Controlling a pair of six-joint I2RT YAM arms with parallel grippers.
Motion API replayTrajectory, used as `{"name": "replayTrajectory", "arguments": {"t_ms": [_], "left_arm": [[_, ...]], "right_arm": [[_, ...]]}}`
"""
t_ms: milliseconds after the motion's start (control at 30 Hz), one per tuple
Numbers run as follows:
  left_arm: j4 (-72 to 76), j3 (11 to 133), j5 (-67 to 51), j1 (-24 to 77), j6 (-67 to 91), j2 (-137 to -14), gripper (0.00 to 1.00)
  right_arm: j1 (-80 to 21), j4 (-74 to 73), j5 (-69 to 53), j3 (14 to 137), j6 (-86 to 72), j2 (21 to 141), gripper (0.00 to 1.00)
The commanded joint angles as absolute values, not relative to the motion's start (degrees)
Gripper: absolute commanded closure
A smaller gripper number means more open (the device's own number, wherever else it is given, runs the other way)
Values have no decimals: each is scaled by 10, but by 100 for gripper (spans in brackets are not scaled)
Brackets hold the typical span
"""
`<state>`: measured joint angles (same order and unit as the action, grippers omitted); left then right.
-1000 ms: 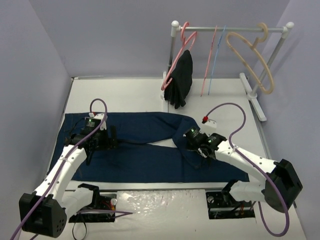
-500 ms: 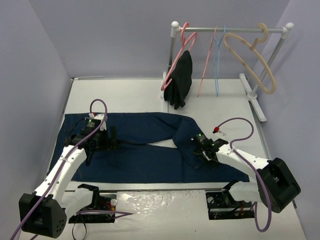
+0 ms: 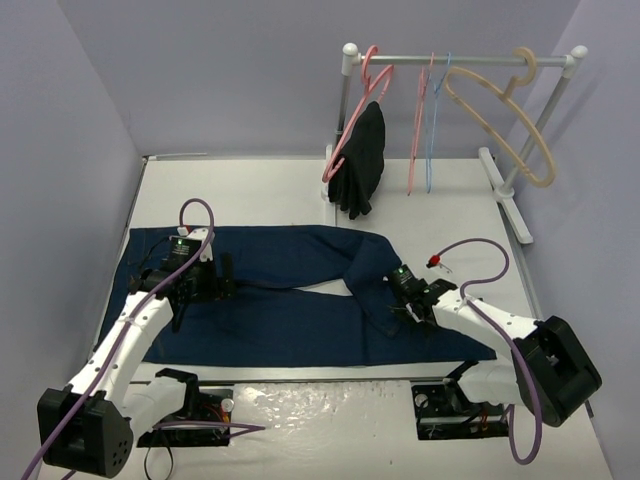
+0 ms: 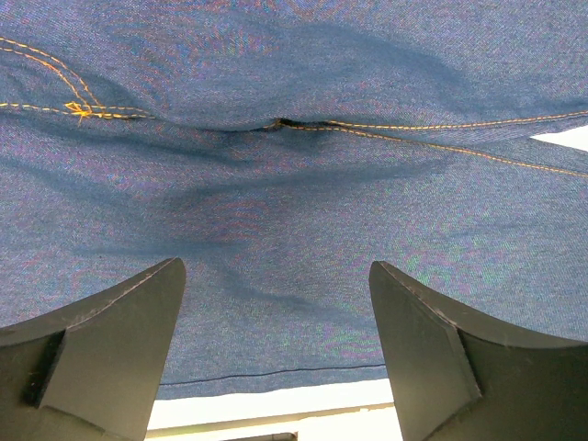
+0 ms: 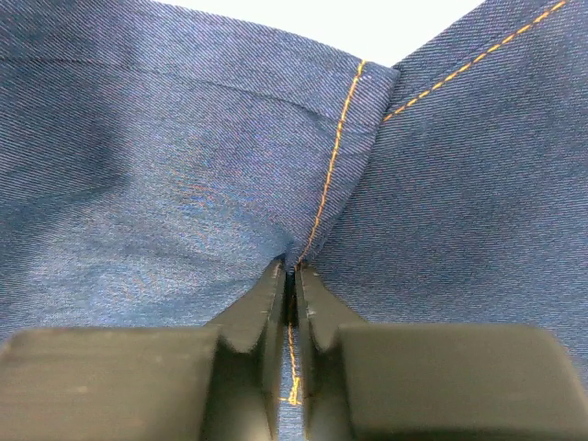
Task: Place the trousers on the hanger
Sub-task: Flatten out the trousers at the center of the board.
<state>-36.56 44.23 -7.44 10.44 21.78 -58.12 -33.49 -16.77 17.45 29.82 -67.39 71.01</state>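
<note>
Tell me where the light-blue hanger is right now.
In the top view, the light-blue hanger hangs on the rail near its middle, between a thin pink hanger on its left and the beige hanger.

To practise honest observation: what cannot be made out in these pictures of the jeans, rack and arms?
- Top view: the left arm covers the trousers near the waist.
- Top view: the light-blue hanger is too thin to show its hook.
- Right wrist view: the right tool, shut on a seam, hides how much cloth it pinches.
- Left wrist view: the open left tool frames denim and a strip of white table; edges cut off the rest.
</note>
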Motion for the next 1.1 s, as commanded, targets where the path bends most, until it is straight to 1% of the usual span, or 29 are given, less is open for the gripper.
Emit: {"name": "replayTrajectory", "arguments": {"t_ms": [0,133,267,400,533,733,833,867,933,1000,1067], "left_arm": [[-349,467,-69,104,224,-573,22],[-349,468,-68,104,225,-572,22],[-350,468,-68,104,224,-572,21],[-351,468,-66,104,223,-569,22],[-351,468,-65,104,224,-564,22],[-355,466,-61,104,225,-558,22],[-356,466,-58,104,224,-556,22],[-356,466,-58,103,223,-557,22],[-357,467,-59,103,224,-559,21],[-357,468,-59,103,226,-562,22],[-356,471,-59,104,229,-564,22]], "right_arm": [[-335,-189,193,323,-668,714,100],[-334,-250,236,384,-637,701,100],[-300,-299,309,470,-564,703,100],[-170,-295,321,525,-472,727,100],[-45,-251,292,558,-381,772,100],[53,-211,290,611,-315,847,100],[76,-197,287,640,-285,888,99],[83,-194,283,654,-274,902,97],[89,-193,280,681,-253,925,89],[89,-198,258,701,-242,934,74],[85,-199,223,696,-249,912,60]]}}
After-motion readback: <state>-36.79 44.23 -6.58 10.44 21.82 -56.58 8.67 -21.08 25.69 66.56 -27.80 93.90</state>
